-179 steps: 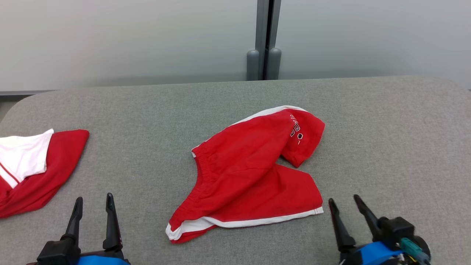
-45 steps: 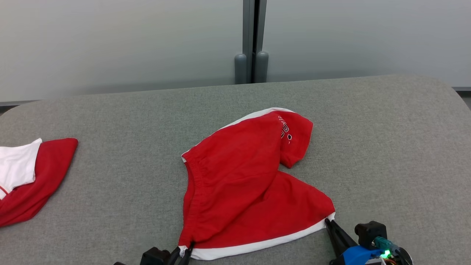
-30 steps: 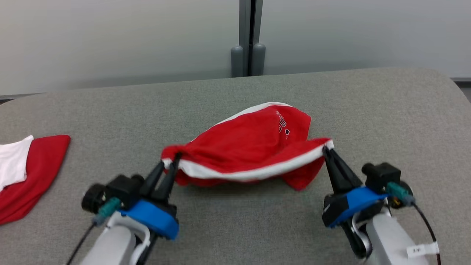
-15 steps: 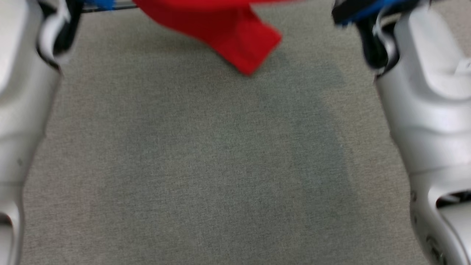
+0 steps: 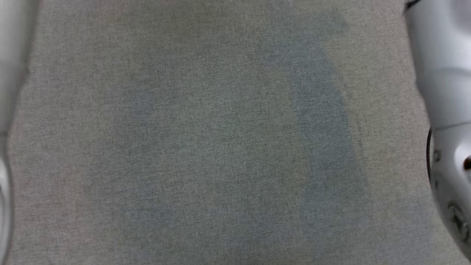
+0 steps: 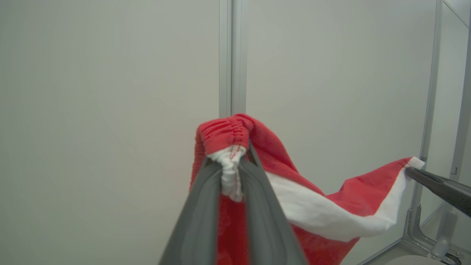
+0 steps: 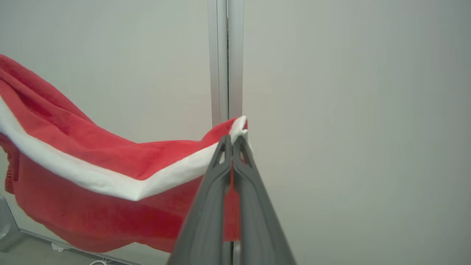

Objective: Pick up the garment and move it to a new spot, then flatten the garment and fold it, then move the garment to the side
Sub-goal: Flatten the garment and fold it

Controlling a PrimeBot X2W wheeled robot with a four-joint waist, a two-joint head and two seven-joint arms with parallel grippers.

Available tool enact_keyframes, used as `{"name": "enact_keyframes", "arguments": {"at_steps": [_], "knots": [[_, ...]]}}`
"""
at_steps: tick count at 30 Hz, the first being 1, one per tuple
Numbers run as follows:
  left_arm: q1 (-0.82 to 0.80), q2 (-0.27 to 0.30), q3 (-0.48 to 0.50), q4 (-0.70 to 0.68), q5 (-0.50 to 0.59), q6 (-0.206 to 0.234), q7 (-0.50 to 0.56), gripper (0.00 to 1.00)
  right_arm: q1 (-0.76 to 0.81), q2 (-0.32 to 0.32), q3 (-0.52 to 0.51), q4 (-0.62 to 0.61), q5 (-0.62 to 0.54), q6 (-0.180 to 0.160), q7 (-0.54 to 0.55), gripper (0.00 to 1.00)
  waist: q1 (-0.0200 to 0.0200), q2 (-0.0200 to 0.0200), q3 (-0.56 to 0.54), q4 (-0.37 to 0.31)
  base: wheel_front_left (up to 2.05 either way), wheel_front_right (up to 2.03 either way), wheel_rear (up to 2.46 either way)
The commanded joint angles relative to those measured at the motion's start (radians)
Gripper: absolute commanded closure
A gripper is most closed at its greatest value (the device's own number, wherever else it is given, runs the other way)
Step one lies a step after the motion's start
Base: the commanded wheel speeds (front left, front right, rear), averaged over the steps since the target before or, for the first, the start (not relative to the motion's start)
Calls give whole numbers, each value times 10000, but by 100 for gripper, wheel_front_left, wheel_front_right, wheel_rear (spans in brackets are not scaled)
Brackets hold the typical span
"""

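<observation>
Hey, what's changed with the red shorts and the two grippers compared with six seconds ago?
The red shorts went from lying crumpled on the gray table to hanging in the air, slung between the grippers. The left gripper took hold of one white-hemmed corner and the right gripper the other, then both lifted. The head camera also tipped down, so its view shifted. Unchanged since a second ago: both grips on the hem.

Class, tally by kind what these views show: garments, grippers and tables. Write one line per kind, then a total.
Garments: 1, the red garment with white trim
Grippers: 2, the left gripper and the right gripper, each shut on the garment
Tables: 1, the grey table
Total: 4
</observation>
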Motion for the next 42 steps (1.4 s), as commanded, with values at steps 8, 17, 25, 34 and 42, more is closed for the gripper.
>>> {"name": "enact_keyframes", "arguments": {"at_steps": [8, 17, 25, 34, 42], "knots": [[4080, 420, 442, -1547, 292, 9, -121, 100, 3008, -329, 1121, -474, 990, 3, -32, 100, -1, -3, -307, 87, 0, 0, 0], [9309, -238, 2124, -3487, 1989, 367, -126, 100, 6918, -907, 1876, -2124, 1972, 3, -32, 100, -1, -3, -1212, 327, 0, 0, 0], [12511, -870, 3112, -4224, 2799, 174, -127, 100, 10262, -1008, 1725, -3479, 2382, 3, -32, 100, -1, -3, -2368, 450, 0, 0, 0], [15182, -1105, 3623, -4665, 3072, 65, -126, 100, 13074, -947, 1556, -4443, 2872, 3, -34, 100, -1, -3, -3543, 431, 0, 0, 0], [16275, -941, 3539, -4841, 3193, 2, -126, 100, 14930, -1027, 1275, -5589, 2791, 3, 193, 100, -1, -3, -3726, 585, 0, 0, 0]]}}
